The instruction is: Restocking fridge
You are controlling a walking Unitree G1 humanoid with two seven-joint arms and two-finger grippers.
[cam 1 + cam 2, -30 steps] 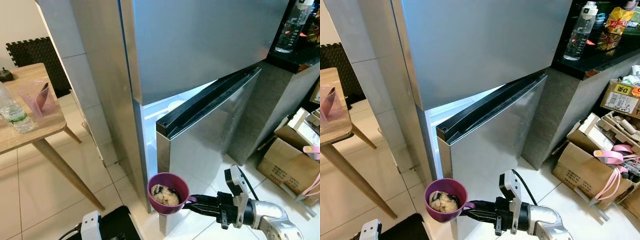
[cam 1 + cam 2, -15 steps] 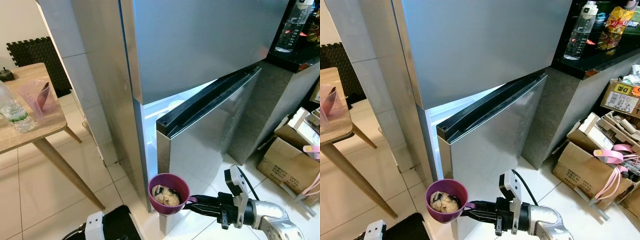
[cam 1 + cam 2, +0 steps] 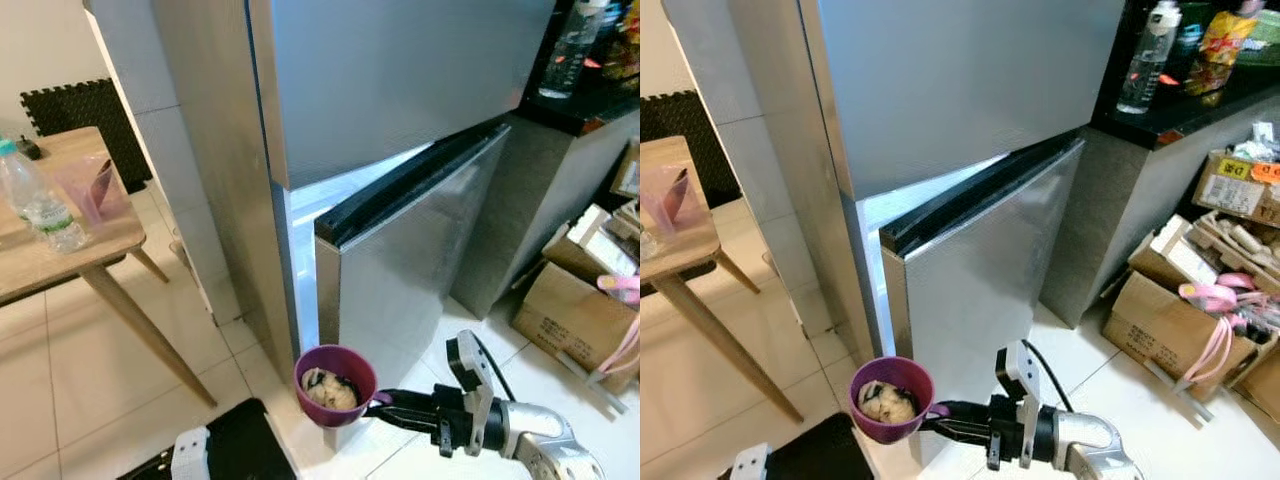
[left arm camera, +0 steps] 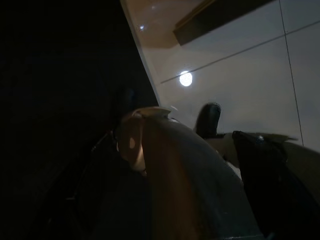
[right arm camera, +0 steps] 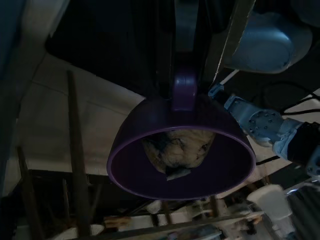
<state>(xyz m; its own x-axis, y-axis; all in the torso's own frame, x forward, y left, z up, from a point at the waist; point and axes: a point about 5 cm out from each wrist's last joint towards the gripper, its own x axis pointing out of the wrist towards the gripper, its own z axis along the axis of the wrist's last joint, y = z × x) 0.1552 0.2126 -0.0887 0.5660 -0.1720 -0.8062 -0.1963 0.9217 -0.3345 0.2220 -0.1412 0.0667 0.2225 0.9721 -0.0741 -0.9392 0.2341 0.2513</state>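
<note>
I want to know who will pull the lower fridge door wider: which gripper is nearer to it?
Right. The right gripper holds the purple cup just in front of the lower fridge door; the left gripper sits lower, off toward the table side.

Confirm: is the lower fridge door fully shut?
No. The lower fridge door stands ajar, a lit gap showing along its edge, while the right gripper holds the purple cup by its handle just before it.

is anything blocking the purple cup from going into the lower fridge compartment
Yes. The right gripper holds the purple cup by its handle, low in front of the steel lower fridge door. That door is only ajar, leaving a narrow lit gap on the robot's left, so it stands between cup and compartment.
</note>
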